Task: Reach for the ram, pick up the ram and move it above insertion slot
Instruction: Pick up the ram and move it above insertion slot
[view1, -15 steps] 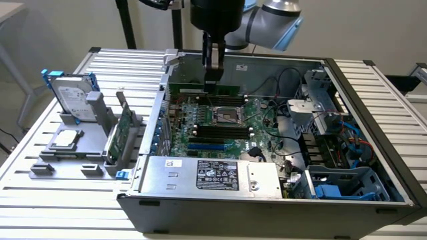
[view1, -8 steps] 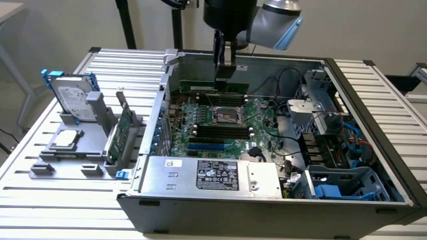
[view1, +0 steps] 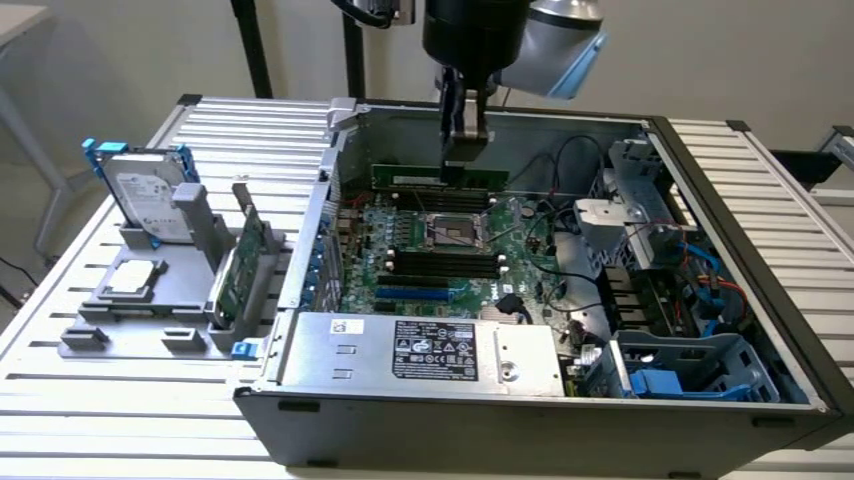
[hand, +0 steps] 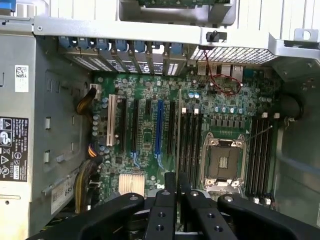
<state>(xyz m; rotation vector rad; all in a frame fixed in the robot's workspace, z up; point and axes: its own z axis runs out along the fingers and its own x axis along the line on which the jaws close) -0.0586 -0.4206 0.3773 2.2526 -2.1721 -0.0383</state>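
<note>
The ram (view1: 438, 178), a long thin green stick, hangs level inside the open computer case (view1: 747, 330), above the motherboard's far side. My gripper (view1: 463, 163) comes down from above and is shut on the stick near its middle. Below and a little nearer lie the black memory slots (view1: 441, 262), beside the CPU socket (view1: 454, 230). In the wrist view the black fingers (hand: 165, 200) are closed on the ram (hand: 178, 130), seen edge-on as a thin line over the board, next to the memory slots (hand: 191, 137).
Outside the case at the exterior view's left, a grey fixture (view1: 134, 300) holds a silver hard drive (view1: 140, 190) and a green expansion card with a blue tab (view1: 240, 265). A power supply (view1: 427, 350) lies at the case front, with cables and a drive cage (view1: 694, 365) at the right.
</note>
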